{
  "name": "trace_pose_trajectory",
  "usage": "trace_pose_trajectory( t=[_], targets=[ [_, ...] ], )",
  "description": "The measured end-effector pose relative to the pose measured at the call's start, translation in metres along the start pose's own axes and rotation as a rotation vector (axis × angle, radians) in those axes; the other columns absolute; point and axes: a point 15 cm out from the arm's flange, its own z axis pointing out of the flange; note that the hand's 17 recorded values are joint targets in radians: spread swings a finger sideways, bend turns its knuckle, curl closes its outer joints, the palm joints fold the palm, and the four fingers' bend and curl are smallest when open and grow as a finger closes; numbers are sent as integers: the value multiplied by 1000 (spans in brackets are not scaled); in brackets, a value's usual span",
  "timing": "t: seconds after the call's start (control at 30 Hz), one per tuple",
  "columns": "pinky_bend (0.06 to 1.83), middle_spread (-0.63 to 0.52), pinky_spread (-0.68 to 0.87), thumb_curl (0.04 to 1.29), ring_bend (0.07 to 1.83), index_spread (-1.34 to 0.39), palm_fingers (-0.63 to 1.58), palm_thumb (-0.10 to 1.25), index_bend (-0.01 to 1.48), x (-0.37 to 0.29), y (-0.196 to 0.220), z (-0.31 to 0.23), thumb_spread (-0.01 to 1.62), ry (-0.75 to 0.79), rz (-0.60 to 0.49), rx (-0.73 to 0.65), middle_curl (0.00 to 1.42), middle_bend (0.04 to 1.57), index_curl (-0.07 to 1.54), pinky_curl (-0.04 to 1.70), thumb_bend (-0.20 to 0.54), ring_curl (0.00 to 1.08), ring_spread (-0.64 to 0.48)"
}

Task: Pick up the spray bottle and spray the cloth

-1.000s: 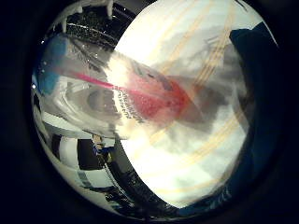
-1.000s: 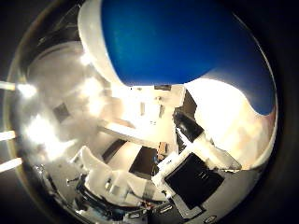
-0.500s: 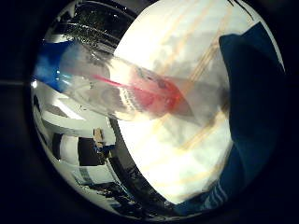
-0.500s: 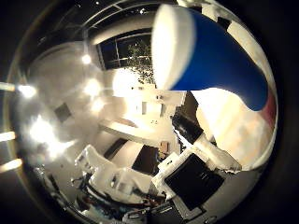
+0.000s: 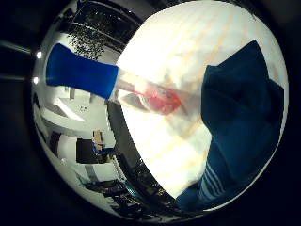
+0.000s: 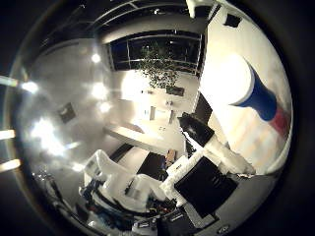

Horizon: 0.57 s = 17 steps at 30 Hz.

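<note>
Blue-capped clear plastic spray bottle (image 5: 117,89), smaller in view than before, now standing beside dark blue striped cloth (image 5: 240,127); likely released; hand's grip indeterminable.

— What do we see differently now?

— The spray bottle (image 5: 117,89) takes up far less of both palm views than a second ago, so we sit farther from it. In the thumb-side view its blue part no longer covers the room behind.

— And the cloth?

— Much more of the blue cloth (image 5: 240,127) shows on the pale table (image 5: 188,42), including its striped edge beside the bottle's red end.
</note>
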Motion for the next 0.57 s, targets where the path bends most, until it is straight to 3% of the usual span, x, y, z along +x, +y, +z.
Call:
trace_pose_trajectory(
  t=[0.57],
  targets=[
    [413,-31,416,428,488,-308,352,714,180,-5,73,-113,1062,95,37,105,376,391,350,292,-23,233,73]
  ],
)
